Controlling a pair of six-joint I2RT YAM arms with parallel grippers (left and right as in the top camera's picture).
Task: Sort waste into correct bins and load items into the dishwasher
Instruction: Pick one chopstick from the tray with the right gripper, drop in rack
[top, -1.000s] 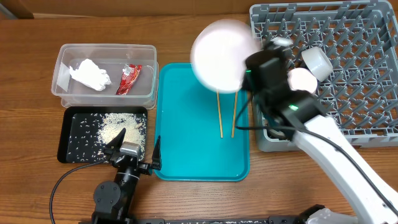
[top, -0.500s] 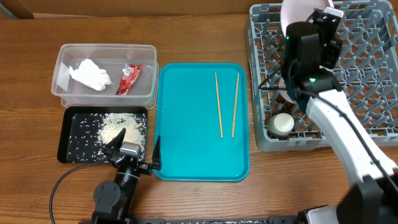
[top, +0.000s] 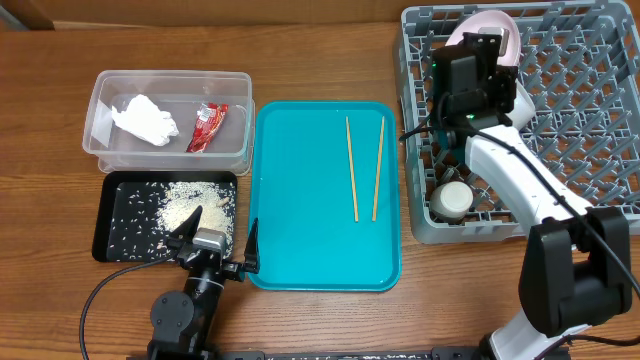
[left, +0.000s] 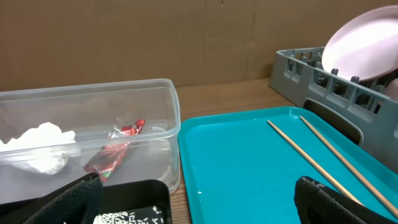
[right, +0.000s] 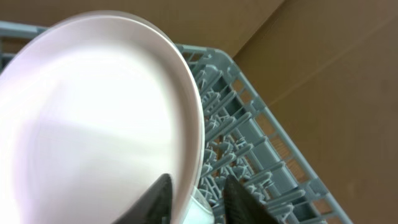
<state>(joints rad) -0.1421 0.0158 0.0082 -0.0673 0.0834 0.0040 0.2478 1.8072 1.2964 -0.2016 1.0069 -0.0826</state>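
Observation:
My right gripper (top: 484, 48) (right: 198, 184) is letting go of the rim of the round white plate (top: 492, 28) (right: 93, 124). The plate stands on edge in the far left corner of the grey dish rack (top: 580, 120) (right: 249, 124). The plate also shows in the left wrist view (left: 364, 43). A small white cup (top: 453, 198) sits in the rack's near left corner. Two chopsticks (top: 351, 168) (left: 311, 155) lie on the teal tray (top: 300, 220). My left gripper (top: 215, 240) (left: 199, 199) is open and empty over the near edge of the black tray. I cannot make out the bowls.
The clear tub (top: 170, 78) (left: 168, 112) holds the white tissue (top: 145, 120) (left: 37, 149) and the red wrapper (top: 207, 127) (left: 115, 146). The black tray (top: 110, 215) in front of it holds rice grains (top: 195, 205).
My right arm carried the plate from above the teal tray to the right and back, into the rack's far left corner. The cup has come into view. The left arm has not moved.

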